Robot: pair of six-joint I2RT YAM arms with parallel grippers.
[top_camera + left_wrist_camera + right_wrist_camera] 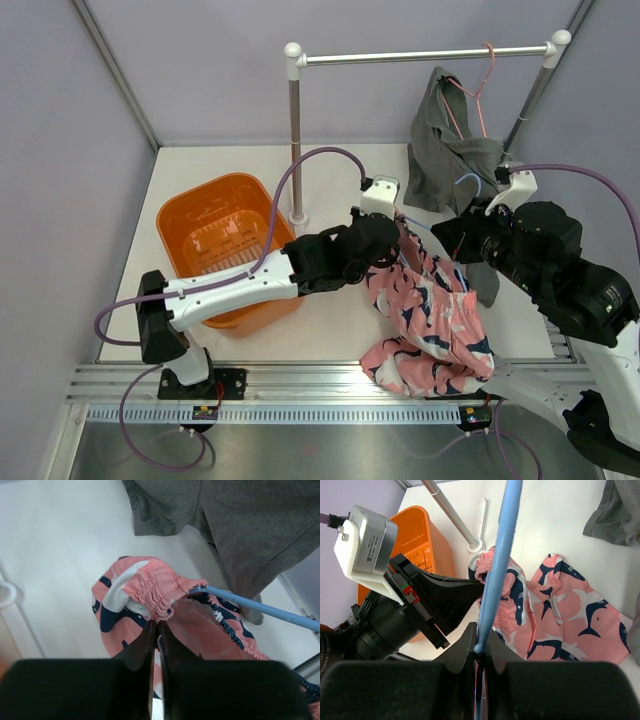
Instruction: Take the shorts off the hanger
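The pink shorts with navy sharks hang between my two grippers and drape onto the table. My left gripper is shut on the gathered elastic waistband, seen close in the left wrist view, jaws pinched together. My right gripper is shut on the light blue hanger, which runs up from its jaws in front of the shorts. The hanger's arm also shows in the left wrist view, still inside the shorts' waist opening. The shorts show in the right wrist view.
An orange basket stands left of the shorts. A clothes rack's upright pole stands behind it, with its top bar across the back. A grey garment hangs there on a pink hanger, close behind both grippers.
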